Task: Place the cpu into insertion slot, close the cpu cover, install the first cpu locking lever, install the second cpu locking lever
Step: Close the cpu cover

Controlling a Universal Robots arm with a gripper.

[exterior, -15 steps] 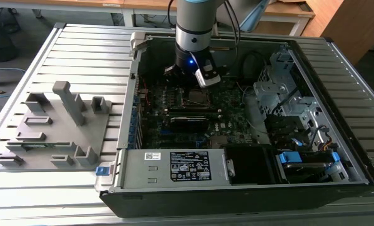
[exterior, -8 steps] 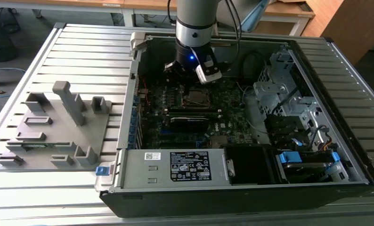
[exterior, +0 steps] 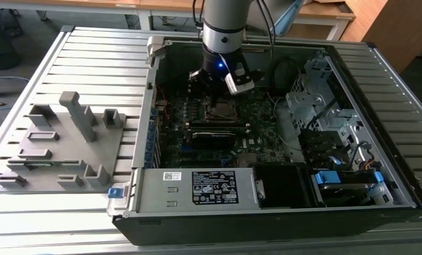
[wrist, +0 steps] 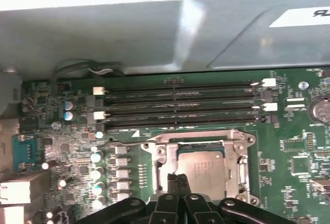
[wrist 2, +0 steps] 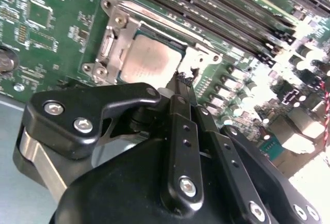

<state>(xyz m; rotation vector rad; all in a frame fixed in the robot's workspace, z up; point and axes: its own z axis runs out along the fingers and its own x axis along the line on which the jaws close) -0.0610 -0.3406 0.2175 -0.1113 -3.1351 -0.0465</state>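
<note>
The cpu [wrist: 203,164] [wrist 2: 149,61], a flat grey-brown square, lies in the insertion slot [exterior: 221,109] on the green board. The silver cpu cover [wrist: 240,154] [wrist 2: 117,30] lies flat over it, and the chip shows through its window. My gripper [wrist 2: 180,78] [wrist: 176,178] [exterior: 214,93] is shut, its black fingers pressed together with nothing visible between them. The tips are at the cover's edge, beside one side of the chip. A thin wire lever [wrist: 121,142] runs along the board from a corner of the cover frame.
Long black memory slots [wrist: 180,105] run next to the socket. The open computer case [exterior: 154,48] lies on a slatted table, with a white-labelled silver box [exterior: 211,188] at its front. A grey fixture [exterior: 62,143] stands at the exterior view's left.
</note>
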